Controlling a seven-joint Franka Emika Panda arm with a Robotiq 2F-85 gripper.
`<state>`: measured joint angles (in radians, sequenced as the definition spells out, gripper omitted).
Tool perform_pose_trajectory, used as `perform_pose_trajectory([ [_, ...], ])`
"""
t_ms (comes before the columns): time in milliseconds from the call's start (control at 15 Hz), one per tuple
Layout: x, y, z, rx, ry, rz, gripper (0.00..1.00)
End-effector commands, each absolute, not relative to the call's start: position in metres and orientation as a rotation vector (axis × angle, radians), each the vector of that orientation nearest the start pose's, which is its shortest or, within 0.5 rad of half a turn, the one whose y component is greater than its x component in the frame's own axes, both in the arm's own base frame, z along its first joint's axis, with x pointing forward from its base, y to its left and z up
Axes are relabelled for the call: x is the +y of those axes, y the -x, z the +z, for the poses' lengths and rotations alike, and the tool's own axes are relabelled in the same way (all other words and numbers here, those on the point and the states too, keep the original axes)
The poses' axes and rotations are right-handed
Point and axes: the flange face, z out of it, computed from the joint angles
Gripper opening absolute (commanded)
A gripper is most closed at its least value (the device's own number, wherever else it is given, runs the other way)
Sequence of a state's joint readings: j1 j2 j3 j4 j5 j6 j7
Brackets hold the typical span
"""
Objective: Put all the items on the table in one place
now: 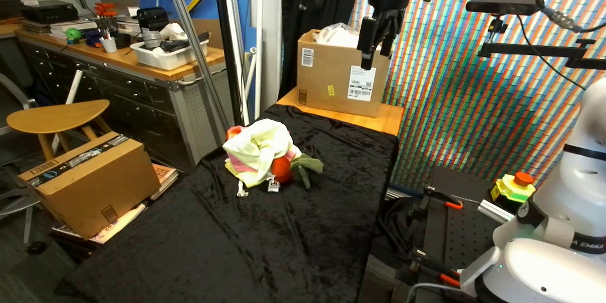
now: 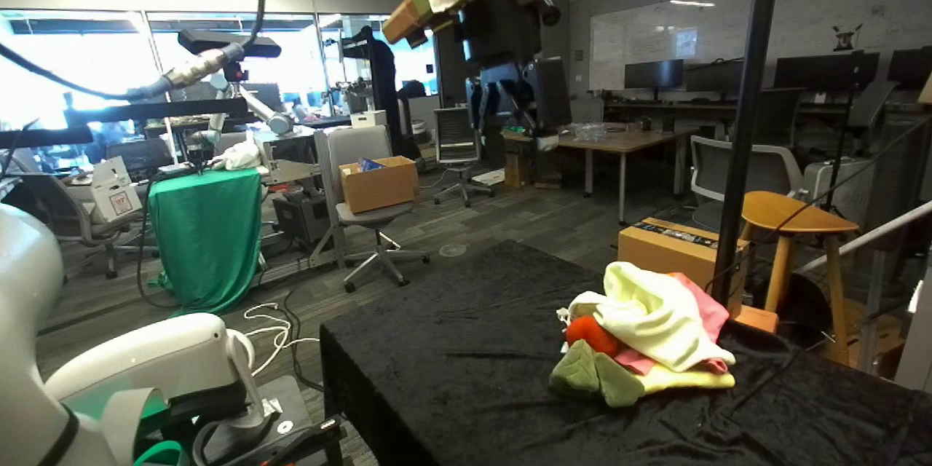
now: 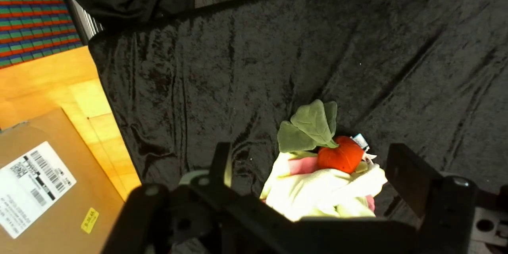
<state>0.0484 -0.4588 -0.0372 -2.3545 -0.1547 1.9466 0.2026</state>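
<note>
1. The bench point(image 1: 270, 236), black, creased and velvety, carries the items point(image 1: 262, 147) in one heap; gathering looks finished, and the next move probably calls only for backing away.
2. The tool point(image 3: 309, 154) hangs above, jaws wide apart, holding nothing.
3. Cream-white cloth point(image 2: 659, 317) lies bunched in soft folds over the pink cloth point(image 2: 708, 306) and yellow cloth point(image 2: 688, 377).
4. A round, plush-looking red-orange toy point(image 3: 340, 156) rests against them, green leaves point(image 3: 310, 125) splayed beyond.
5. White tags peek from the edge.

Toy point(image 3: 341, 155) red-orange, green-leaved; top cloth point(image 2: 655, 313) seemingly cream.
</note>
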Motion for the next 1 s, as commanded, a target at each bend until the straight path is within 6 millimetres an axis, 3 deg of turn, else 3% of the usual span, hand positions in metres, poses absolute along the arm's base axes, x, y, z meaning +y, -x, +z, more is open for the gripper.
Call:
perform_pose_trajectory([
  [0, -0.011, -0.388, 0.52, 0.085, 3.263, -0.365, 1.0],
  [333, -0.023, -0.368, 0.514, -0.058, 3.204, -0.625, 1.0],
  [600, -0.046, -0.361, 0.492, 0.077, 3.087, -0.829, 1.0],
  [667, -0.034, -0.372, 0.499, 0.028, 3.147, -0.717, 1.0],
  [933, -0.045, -0.367, 0.485, 0.083, 3.11, -0.766, 1.0],
])
